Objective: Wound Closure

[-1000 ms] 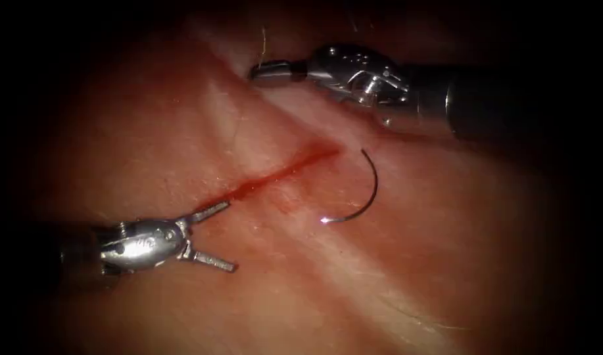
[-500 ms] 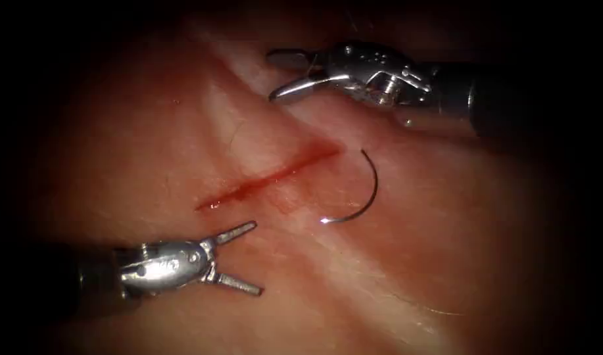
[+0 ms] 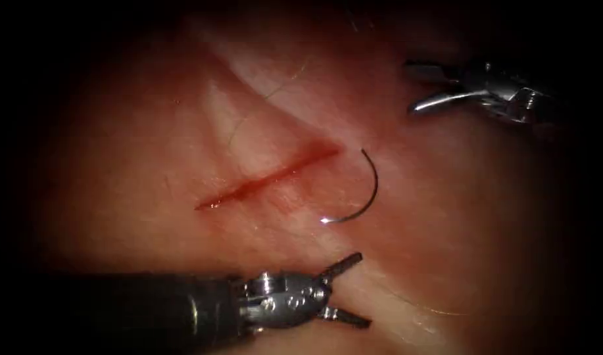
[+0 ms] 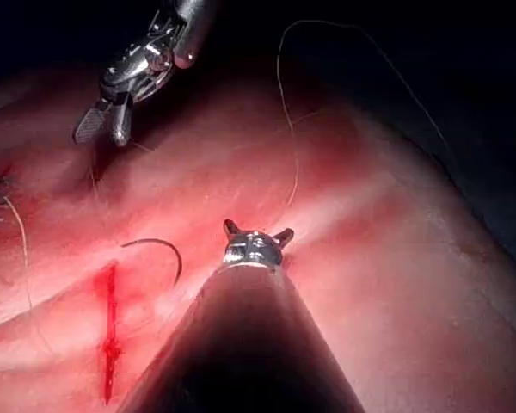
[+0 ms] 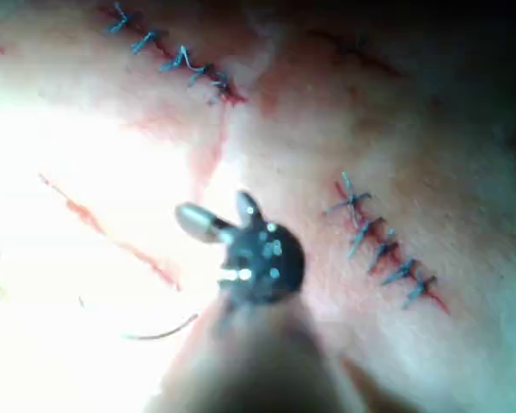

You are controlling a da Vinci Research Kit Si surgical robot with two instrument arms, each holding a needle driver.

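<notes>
The needle (image 3: 360,190) lay loose on the tissue (image 3: 446,250), just right of the cut (image 3: 268,176), held by neither tool and not driven into the tissue; its whole curve showed, with the bright end toward the near side and the other end close to the cut's upper right end. The left tool (image 3: 348,289) sat below the needle on the near side of the cut, its fingers spread apart and holding nothing, the upper finger (image 3: 340,264) pointing up toward the needle's bright end but clear of it. The right tool (image 3: 423,85) hung at the upper right, well apart from the needle, its fingers also spread and empty. In the left wrist view the left tool (image 4: 256,232) stood just beside the needle (image 4: 159,251), with the cut (image 4: 110,331) and its red fluid on the needle's other side, and a fine thread (image 4: 285,112) ran in a loop over the tissue past that tool's open fingers. The right wrist view showed the right tool (image 5: 219,215) over the tissue, the needle (image 5: 159,334) nearby, and rows of earlier stitches (image 5: 383,249) across other cuts.
</notes>
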